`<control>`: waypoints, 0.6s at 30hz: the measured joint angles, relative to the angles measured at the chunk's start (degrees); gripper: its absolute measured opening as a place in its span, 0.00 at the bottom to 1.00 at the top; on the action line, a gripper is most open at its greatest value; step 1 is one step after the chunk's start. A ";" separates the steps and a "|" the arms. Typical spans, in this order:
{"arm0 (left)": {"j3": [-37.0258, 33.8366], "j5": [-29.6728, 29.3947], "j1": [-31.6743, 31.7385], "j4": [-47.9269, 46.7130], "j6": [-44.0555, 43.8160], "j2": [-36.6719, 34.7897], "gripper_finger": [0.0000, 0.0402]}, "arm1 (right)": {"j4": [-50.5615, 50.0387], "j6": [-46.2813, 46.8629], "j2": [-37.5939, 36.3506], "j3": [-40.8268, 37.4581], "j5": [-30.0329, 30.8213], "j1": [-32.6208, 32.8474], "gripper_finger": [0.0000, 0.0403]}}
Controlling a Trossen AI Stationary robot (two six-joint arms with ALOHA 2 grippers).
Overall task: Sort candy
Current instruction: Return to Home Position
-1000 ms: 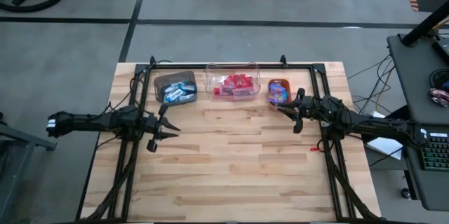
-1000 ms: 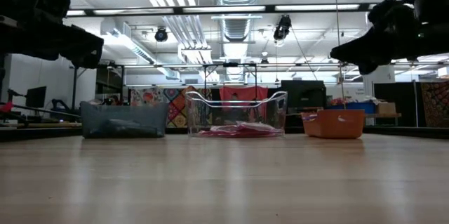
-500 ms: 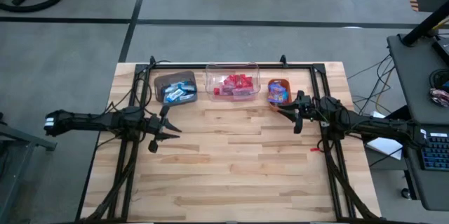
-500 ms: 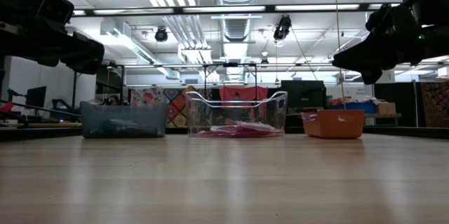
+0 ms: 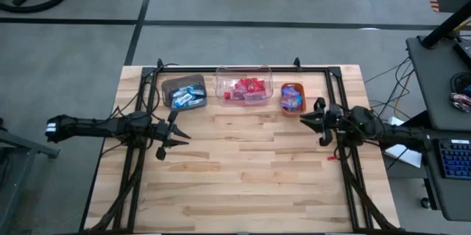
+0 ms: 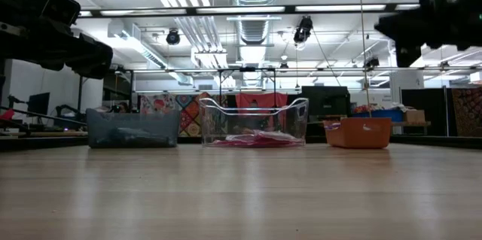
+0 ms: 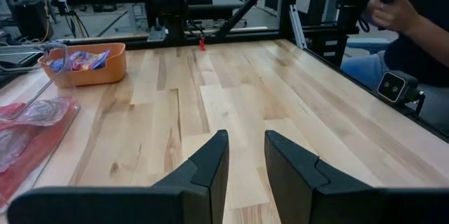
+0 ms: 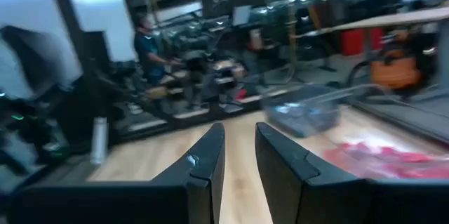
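The candy lies sorted in three bins along the table's far edge. Blue-and-white pieces fill the dark gray bin, red pieces the clear bin, and pink/purple pieces the orange bin. My left gripper hovers over the table's left middle, in front of the dark gray bin, open by a narrow gap and holding nothing. My right gripper hangs high in front of and right of the orange bin, also open by a narrow gap and empty.
A black frame runs behind the bins and down both sides of the table. A small red object lies near the right edge. Bare wood spans the middle and near part. A person sits beyond the table.
My right gripper has drawn back from the orange bin toward the table's right edge and has risen. Its wrist view is blurred by the motion. The bins and candy have stayed where they were.
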 joint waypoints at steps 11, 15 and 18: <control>0.11 -0.05 0.00 0.04 0.00 0.98 0.19 | -4.95 -23.92 0.02 -0.11 4.90 9.41 0.22; 0.11 -0.13 0.00 0.07 -0.01 1.22 0.19 | -4.97 -24.66 -0.04 -0.11 4.91 9.25 0.22; 0.11 -0.13 0.00 0.31 -0.01 1.11 0.19 | -4.84 -21.85 -0.04 -0.13 4.90 9.27 0.21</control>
